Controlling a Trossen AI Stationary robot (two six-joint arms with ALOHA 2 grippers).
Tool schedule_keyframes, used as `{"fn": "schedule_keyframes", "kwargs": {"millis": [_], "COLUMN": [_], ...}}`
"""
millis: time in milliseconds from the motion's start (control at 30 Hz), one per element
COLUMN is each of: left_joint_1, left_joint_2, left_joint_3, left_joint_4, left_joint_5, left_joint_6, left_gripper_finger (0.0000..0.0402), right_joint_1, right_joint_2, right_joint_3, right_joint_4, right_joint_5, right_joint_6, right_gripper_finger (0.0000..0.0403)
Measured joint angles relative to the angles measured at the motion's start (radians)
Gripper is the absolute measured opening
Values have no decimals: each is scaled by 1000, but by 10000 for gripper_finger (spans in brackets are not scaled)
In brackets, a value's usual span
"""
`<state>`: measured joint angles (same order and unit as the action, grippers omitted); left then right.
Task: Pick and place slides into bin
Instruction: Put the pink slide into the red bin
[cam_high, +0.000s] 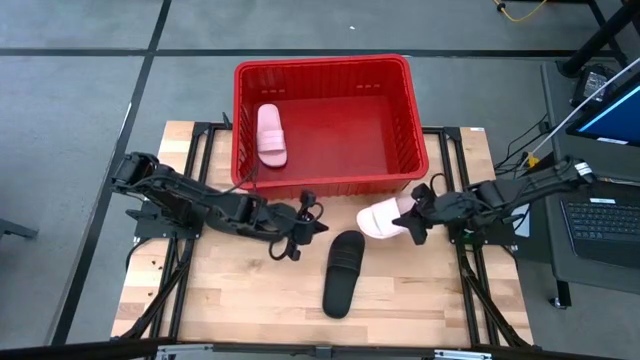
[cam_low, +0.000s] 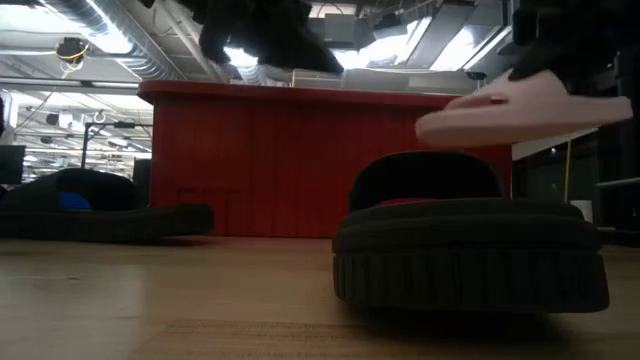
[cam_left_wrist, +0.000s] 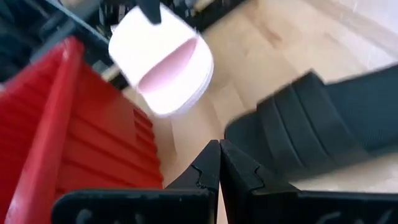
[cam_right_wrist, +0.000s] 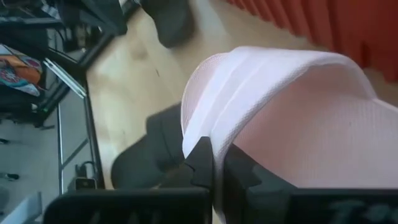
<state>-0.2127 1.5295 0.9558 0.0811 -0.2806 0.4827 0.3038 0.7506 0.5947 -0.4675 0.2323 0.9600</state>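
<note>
Holding a pink slide (cam_high: 380, 220) tight above the worktop (cam_high: 250, 300) beside the red bin (cam_high: 420, 150), the right gripper (cam_high: 415, 222) hangs while the left gripper (cam_high: 296, 236) is closed and empty.

The red bin (cam_high: 410, 120), ribbed and thick-rimmed, stands at the table's far middle. One pale pink slide (cam_high: 271, 134) lies flat inside it by the left wall. A second pink slide (cam_high: 383, 220) hangs lifted off the wood, just outside the bin's front right corner. A black slide (cam_high: 343, 272) lies on the table nearby; another dark one (cam_low: 100, 205), probably black too, lies at the low view's left.
</note>
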Motion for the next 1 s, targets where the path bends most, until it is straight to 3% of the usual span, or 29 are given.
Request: {"fn": "schedule_keyframes", "kwargs": {"millis": [300, 600, 833, 1000], "left_joint_1": [-53, -82, -102, -100], "left_joint_2": [0, 0, 0, 0], "left_joint_3": [0, 0, 0, 0], "left_joint_4": [240, 260, 264, 273], "left_joint_5": [-62, -68, -77, -99], "left_joint_6": [191, 304, 456, 482], "left_gripper_finger": [10, 28, 75, 125], "right_joint_1": [29, 29, 29, 29], "right_joint_2": [92, 252, 340, 377], "right_joint_3": [103, 310, 401, 423], "right_joint_4": [5, -42, -43, -44], "right_joint_5": [43, 4, 3, 3], "right_joint_6": [-53, -168, -209, -206], "right_gripper_finger": [11, 11, 11, 11]}}
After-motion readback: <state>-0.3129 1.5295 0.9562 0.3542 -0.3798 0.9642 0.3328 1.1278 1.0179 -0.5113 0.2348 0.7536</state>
